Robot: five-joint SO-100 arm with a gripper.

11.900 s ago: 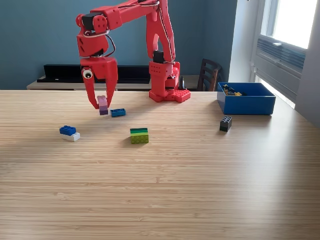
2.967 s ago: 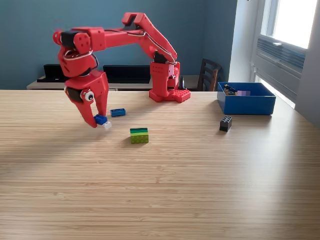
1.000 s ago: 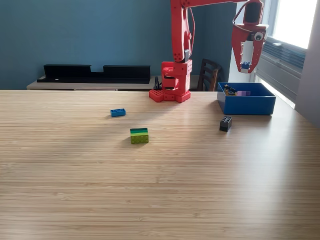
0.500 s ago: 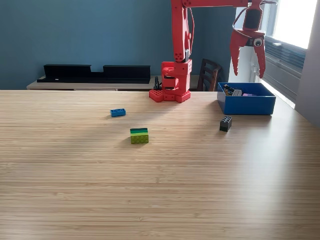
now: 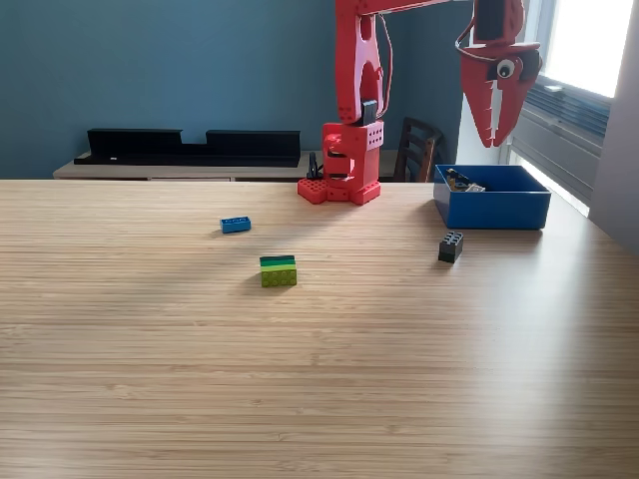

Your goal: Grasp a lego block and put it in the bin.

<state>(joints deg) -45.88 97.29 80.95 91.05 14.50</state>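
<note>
I see a light wooden table (image 5: 319,379) with fine horizontal grain filling the lower part of the exterior view. Beyond its far edge runs a teal-blue wall (image 5: 170,70). Against that wall sits a low sideboard (image 5: 150,170), pale on top, carrying 2 long black flat items (image 5: 190,145) side by side. A dark wooden chair (image 5: 417,148) stands behind the table's far edge, toward the view's right. At the far right, a bright window (image 5: 589,40) with a grey unit (image 5: 579,125) below its sill.
</note>
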